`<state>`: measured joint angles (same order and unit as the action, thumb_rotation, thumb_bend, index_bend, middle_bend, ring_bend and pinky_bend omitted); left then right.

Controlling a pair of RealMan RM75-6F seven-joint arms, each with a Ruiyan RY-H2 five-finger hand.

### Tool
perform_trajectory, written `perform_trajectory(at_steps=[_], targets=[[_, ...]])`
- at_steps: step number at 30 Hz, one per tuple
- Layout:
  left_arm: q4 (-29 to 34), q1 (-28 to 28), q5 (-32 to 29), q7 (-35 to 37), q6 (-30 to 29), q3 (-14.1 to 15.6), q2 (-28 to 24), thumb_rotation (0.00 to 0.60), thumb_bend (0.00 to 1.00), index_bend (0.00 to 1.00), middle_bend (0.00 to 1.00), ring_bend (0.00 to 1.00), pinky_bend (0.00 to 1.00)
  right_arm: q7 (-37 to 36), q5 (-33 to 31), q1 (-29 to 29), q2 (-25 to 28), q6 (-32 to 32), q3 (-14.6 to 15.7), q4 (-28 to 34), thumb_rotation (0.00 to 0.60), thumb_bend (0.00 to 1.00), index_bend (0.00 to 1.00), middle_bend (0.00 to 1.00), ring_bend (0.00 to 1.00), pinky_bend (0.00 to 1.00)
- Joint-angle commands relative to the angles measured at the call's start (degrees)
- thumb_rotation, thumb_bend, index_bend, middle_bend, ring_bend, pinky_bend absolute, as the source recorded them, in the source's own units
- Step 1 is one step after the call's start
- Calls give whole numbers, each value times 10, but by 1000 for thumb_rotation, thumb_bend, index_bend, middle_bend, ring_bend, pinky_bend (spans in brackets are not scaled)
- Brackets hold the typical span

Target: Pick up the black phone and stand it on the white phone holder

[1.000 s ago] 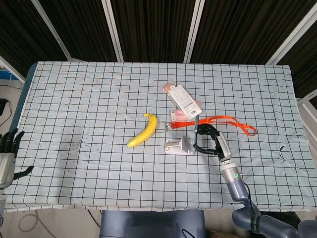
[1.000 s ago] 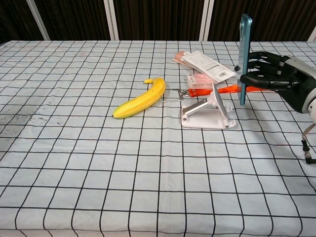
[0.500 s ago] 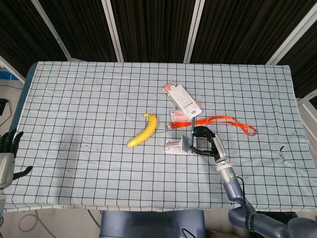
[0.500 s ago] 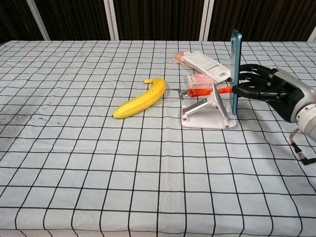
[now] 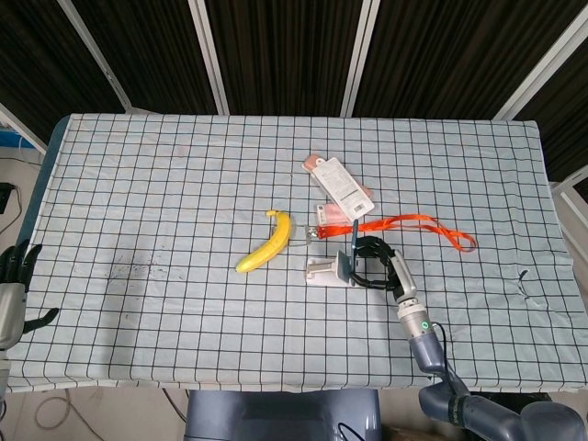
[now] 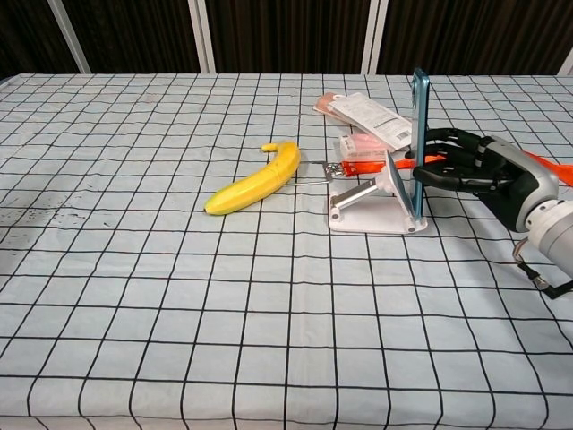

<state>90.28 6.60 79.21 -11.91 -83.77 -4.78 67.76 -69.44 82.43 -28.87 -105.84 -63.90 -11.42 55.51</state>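
Two robot hands are seen. The black phone (image 6: 418,143) is held upright on edge by the right robot hand (image 6: 474,170), its fingers (image 6: 445,158) wrapped around it, and its lower end is set on the white phone holder (image 6: 374,203), against the holder's tilted backplate. The left robot hand (image 5: 13,289) is kept off the desk's (image 6: 134,296) left edge, empty, with fingers apart. A banana (image 6: 255,179) is seen left of the holder. Behind the holder, a packaged item (image 6: 372,115) and an orange lanyard (image 5: 418,223) are laid on the checked cloth.
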Motion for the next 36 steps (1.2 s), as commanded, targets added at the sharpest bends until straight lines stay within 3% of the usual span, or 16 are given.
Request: perform_trajectory(at_steps=[1, 13, 18, 28, 36], targets=[[0, 0, 0, 0, 0, 0, 0, 600, 0, 0, 0, 0, 0, -2, -1, -1, -3, 1, 1, -5, 600, 816, 509, 500, 352, 297], [1, -1, -1, 5, 0, -1, -1, 600, 0, 0, 0, 0, 0, 6, -3, 0, -10, -3, 3, -9, 600, 807, 506, 466, 314, 297], [1, -1, -3, 6, 1, -1, -2, 600, 0, 0, 0, 0, 0, 14, -4, 0, -12, -5, 3, -10, 600, 738, 474, 443, 291, 284], [1, -1, -3, 8, 1, -1, -2, 600, 0, 0, 0, 0, 0, 35, -9, -2, -15, -3, 1, -8, 600, 477, 434, 409, 256, 250], [1, -1, -1, 12, 0, -2, -3, 600, 0, 0, 0, 0, 0, 52, -11, -5, -16, -6, -3, -5, 600, 454, 427, 401, 249, 250]])
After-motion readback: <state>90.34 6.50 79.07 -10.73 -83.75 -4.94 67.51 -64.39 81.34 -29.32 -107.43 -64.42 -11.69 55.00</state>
